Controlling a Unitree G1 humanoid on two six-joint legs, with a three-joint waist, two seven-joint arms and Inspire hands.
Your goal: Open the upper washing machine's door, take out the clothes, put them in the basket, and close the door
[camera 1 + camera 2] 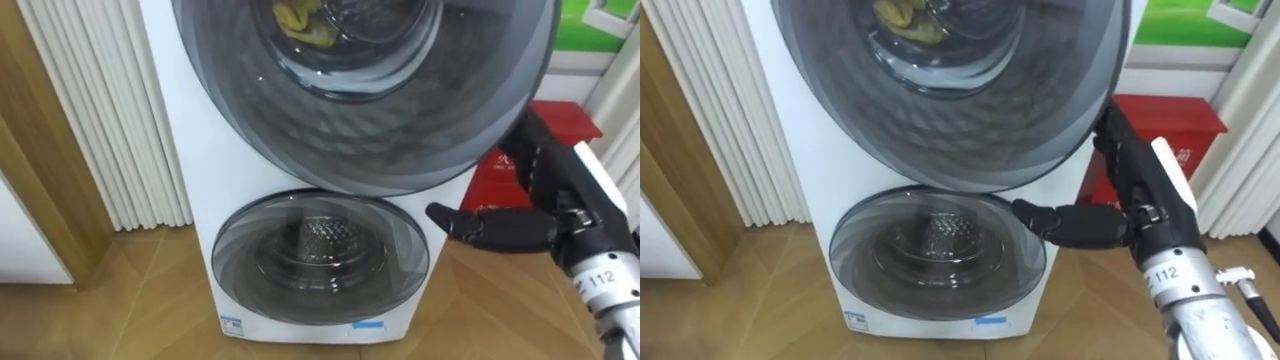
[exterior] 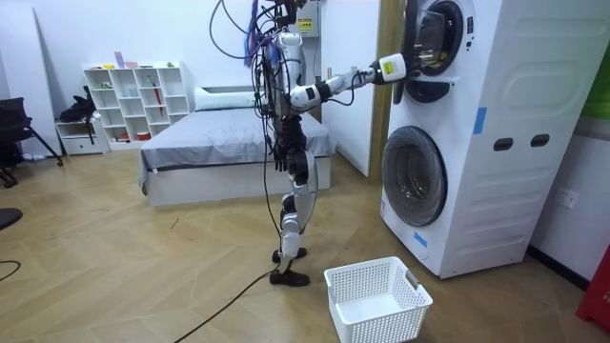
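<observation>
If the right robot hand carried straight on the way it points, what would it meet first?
The rim of the upper door, on its right side; the right robot hand angles up towards it and seems nearly there, though depth is unclear.

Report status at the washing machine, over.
Right robot hand at upper door rim. Left robot hand low at side. Yellow clothes inside, behind that door's glass.
</observation>
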